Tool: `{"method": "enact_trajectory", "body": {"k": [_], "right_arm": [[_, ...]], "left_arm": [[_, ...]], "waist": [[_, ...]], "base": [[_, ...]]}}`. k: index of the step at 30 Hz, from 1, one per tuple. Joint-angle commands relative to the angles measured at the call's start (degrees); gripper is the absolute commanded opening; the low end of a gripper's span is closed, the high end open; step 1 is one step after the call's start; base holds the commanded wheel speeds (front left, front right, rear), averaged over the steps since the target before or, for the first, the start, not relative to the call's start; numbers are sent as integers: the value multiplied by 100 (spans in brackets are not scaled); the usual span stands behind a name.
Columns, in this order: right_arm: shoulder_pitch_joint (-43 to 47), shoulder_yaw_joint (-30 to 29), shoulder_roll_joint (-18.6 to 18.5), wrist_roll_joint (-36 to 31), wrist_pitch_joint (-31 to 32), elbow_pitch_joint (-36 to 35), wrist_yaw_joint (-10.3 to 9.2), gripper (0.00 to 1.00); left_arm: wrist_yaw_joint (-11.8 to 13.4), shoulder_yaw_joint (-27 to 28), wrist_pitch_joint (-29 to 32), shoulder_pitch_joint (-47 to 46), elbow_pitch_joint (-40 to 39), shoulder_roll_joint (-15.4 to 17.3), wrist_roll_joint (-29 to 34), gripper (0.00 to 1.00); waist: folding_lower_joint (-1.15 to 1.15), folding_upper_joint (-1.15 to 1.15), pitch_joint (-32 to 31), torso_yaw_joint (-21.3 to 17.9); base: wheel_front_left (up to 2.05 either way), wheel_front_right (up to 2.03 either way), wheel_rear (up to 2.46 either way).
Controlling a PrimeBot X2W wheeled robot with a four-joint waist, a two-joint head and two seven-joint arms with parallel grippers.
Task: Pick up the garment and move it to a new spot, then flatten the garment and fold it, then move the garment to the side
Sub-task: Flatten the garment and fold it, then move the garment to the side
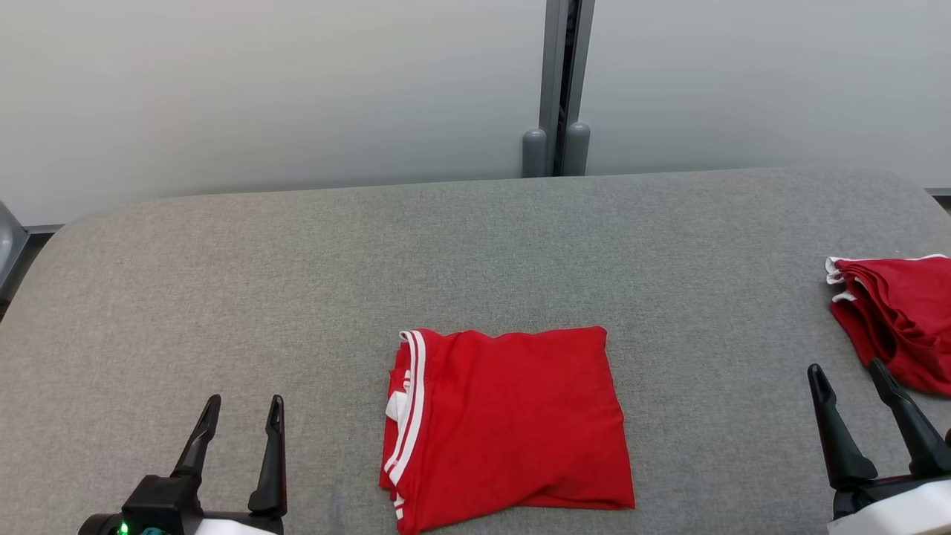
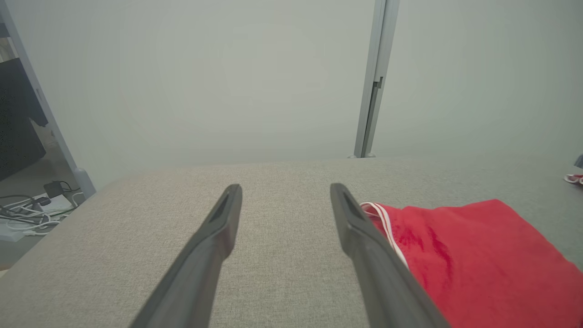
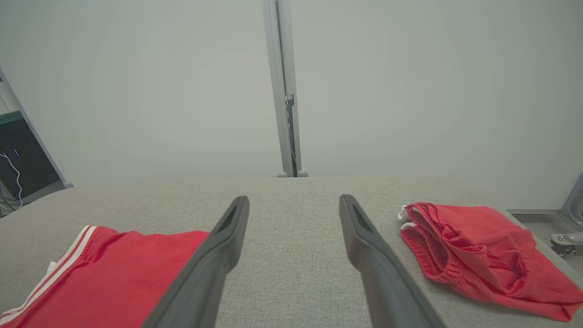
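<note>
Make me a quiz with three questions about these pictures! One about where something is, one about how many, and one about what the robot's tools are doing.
1. Where does the folded garment lie?
A. on the table, between the left tool and the right tool
B. on the floor
C. hanging on the wall

2. How many red garments are on the table?
A. one
B. two
C. four

3. How are the two tools?
A. both shut on cloth
B. both open and empty
C. one open, one shut

Answers:
1 A, because the head view shows it mid-table with a tool on each side.
2 B, because there is the folded one plus a crumpled garment at the right edge.
3 B, because each tool's fingers stand apart with nothing between them.
</note>
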Motion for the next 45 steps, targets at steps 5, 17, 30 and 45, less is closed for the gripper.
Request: {"method": "enact_trajectory", "body": {"k": [5,17,30,45], "right_arm": [[16,-1,9,42,-35,15,1,100],[-60,30,-3,60,-59,90,1,100],[-227,65,-63,101,-15,142,1,100],[-1008,1174,-122,358,4,1202,1,100]], "left_arm": [[38,-17,-15,-80,-2,45,-33,100],[68,-51,-44,-146,33,81,-55,100],[25,-86,-125,-391,-59,85,-123,100],[-157,-292,-303,-1219,104,-25,-65,100]], "waist": [[0,0,33,7],[0,0,68,34],[0,0,350,217],[0,0,1073,916]], "base": [[0,0,0],[0,0,0],[0,0,0],[0,0,0]]}}
